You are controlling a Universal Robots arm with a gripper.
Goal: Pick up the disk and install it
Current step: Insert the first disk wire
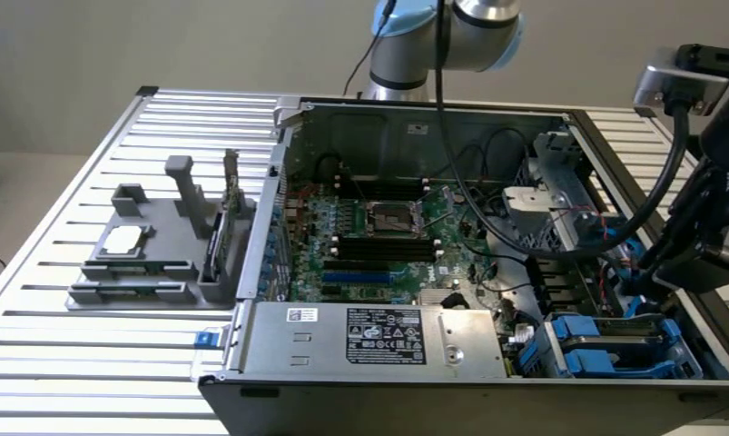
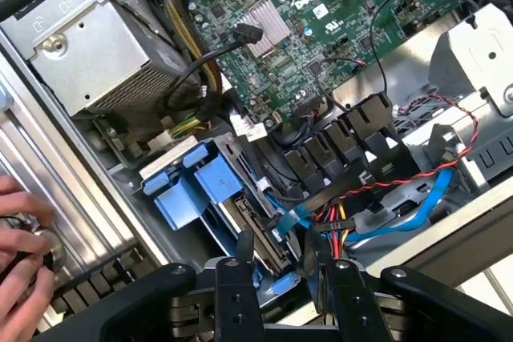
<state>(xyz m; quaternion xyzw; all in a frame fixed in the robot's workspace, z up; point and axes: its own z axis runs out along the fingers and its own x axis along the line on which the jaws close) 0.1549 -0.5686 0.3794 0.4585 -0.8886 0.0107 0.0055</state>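
Fingers (image 2: 237,282) part-closed, nothing clamped between them yet, at the blue drive bay (image 2: 192,191). Hazard: loose cables (image 2: 325,222) just beside the fingers may snag, and a tilted disk could jam.

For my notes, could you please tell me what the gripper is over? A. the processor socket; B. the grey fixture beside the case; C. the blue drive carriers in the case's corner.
C: the gripper hangs above the blue drive carriers, at the exterior view's right end of the open case.
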